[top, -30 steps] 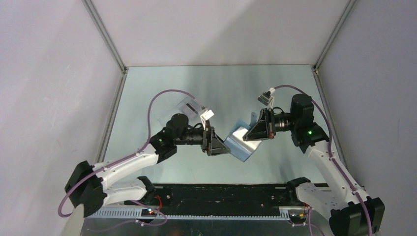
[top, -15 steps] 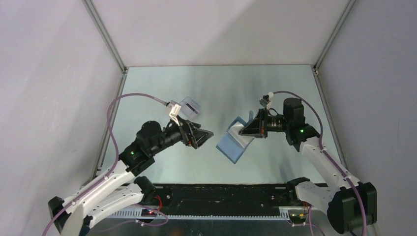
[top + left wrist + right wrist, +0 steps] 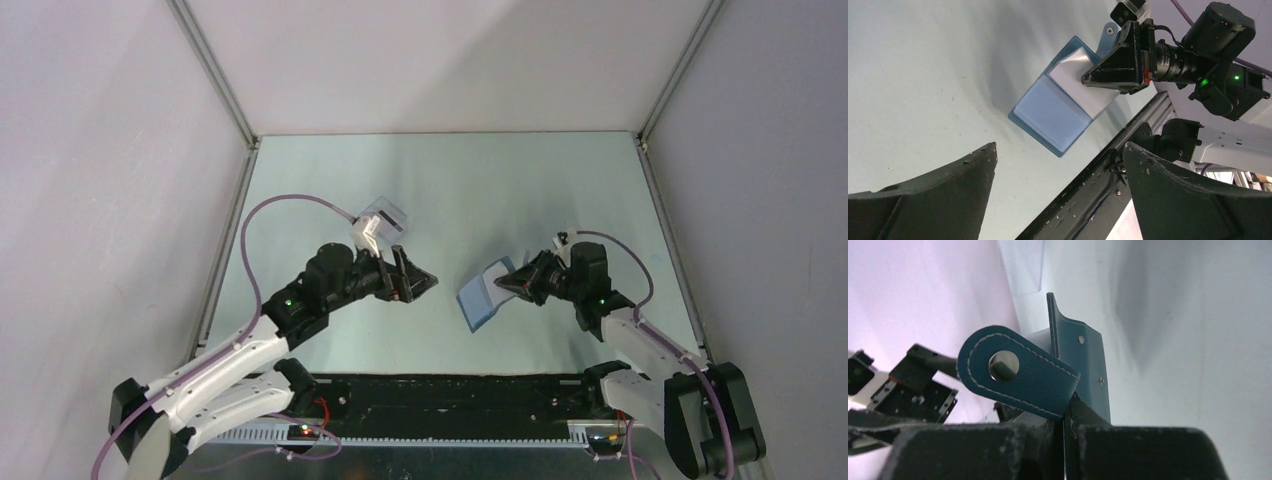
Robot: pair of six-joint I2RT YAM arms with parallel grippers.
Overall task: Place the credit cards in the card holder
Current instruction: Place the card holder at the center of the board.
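Pale grey-green table (image 3: 440,180), white walls on three sides.

Top view: left gripper (image 3: 418,272), jaws spread wide, nothing held, facing the card holder (image 3: 480,300). Right gripper (image 3: 517,284) clamped tight on the holder's far end. Clear plastic box (image 3: 385,214) behind the left arm.

Left wrist view: holder open, light-blue inside; one whitish credit card (image 3: 1075,75) against its upper half, partly behind the right gripper.

Right wrist view: clasp tab (image 3: 1013,371) with metal snap; holder's edge pinched between closed fingers (image 3: 1143,452).

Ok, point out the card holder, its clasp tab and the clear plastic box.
card holder (image 3: 1048,117), left wrist view, on its pale blue inner panel.
clasp tab (image 3: 1035,380), right wrist view, on the leather beside the snap.
clear plastic box (image 3: 390,213), top view, on its top face.
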